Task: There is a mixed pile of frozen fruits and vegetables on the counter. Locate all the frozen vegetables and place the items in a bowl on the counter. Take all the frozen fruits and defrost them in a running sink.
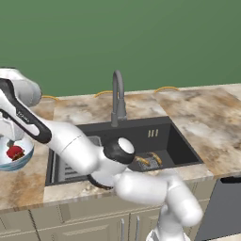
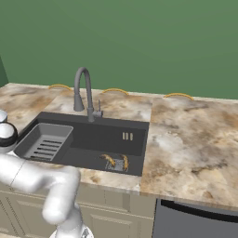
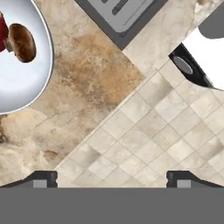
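Frozen vegetables, 1 dark-brown roundish lump (image 3: 22, 42) and 1 red chunk (image 1: 15, 152), lie in your wide pale-blue bowl (image 3: 47, 65), 2 yellow-brown bananas (image 2: 115, 161) in the dark-grey sink (image 2: 135, 152); your gripper (image 3: 112, 178) stands wide and empty, so swinging it carelessly could clip the bowl.

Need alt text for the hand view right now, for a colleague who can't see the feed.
The open gripper hangs empty over the counter's front edge and the tiled floor. At upper left, the bowl holds a brown mushroom and a red piece; the sink's corner shows at top.
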